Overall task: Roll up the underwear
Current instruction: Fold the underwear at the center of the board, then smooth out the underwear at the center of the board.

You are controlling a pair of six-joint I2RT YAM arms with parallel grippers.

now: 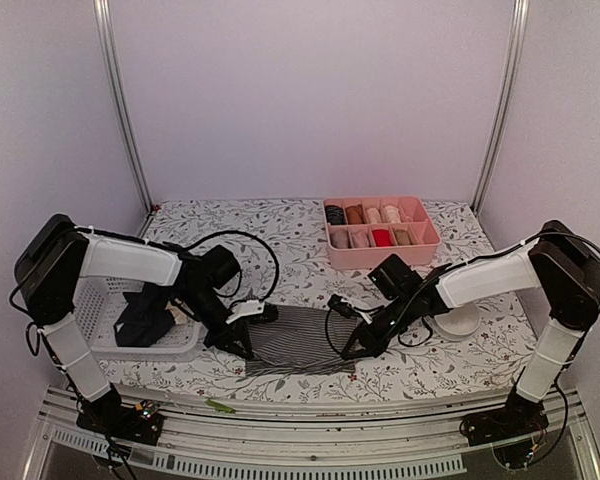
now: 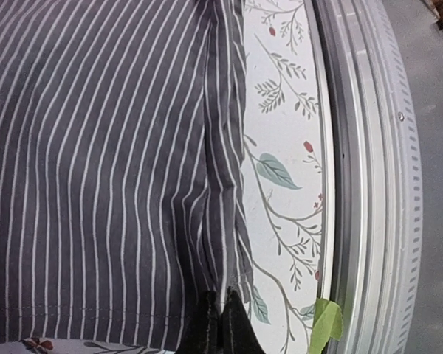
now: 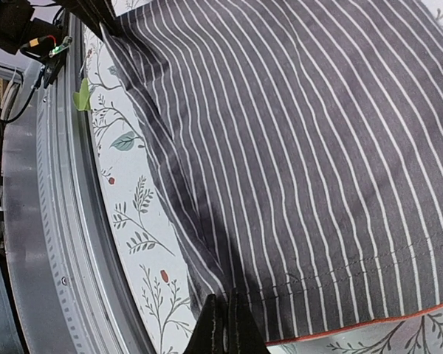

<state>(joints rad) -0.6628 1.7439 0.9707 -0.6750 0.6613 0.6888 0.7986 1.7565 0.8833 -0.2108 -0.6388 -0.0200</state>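
Note:
The grey-and-white striped underwear [image 1: 295, 340] lies spread flat on the floral table near the front edge. My left gripper [image 1: 242, 346] is shut on its near left corner; in the left wrist view the black fingertips [image 2: 222, 324] pinch a fold of the striped cloth [image 2: 96, 162]. My right gripper [image 1: 352, 348] is shut on its near right corner; in the right wrist view the fingertips [image 3: 225, 328] clamp the hem of the cloth [image 3: 295, 147]. Black garments [image 1: 143, 322] lie in the white mesh basket [image 1: 108, 297] at the left.
A pink divided tray [image 1: 380, 230] with several rolled garments stands at the back right. A white round base [image 1: 458, 320] sits under the right arm. The metal table rail [image 2: 369, 184] with a green tape tab [image 2: 323, 321] runs along the front edge.

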